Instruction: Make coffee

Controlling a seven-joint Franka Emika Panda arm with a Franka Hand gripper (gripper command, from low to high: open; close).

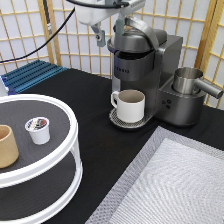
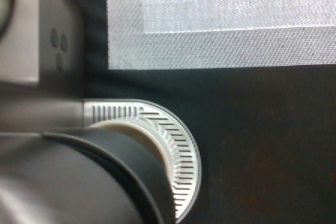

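Note:
The coffee pod [image 1: 38, 130], small and white with a dark-and-red foil top, stands on the top shelf of a white round two-tier stand [image 1: 70, 150] at the exterior view's left. The grey coffee machine [image 1: 167, 60] stands at the back middle. A white handled mug [image 1: 131, 105] sits on its drip tray [image 1: 120, 122] under the spout. My gripper [image 1: 110, 34] is open and empty at the exterior view's top, just above the machine's lid, next to its silver handle [image 1: 142, 27]. The wrist view shows the ribbed drip tray [image 2: 180, 160] and the machine's dark body [image 2: 67, 175] from above.
A tan handleless cup [image 1: 6, 146] stands on the stand beside the pod. A metal jug [image 1: 189, 80] sits on the machine's right side. A grey woven mat [image 1: 175, 185] lies at the bottom right. A wooden lattice screen [image 1: 30, 30] stands behind. A blue rack [image 1: 30, 75] lies at the back left.

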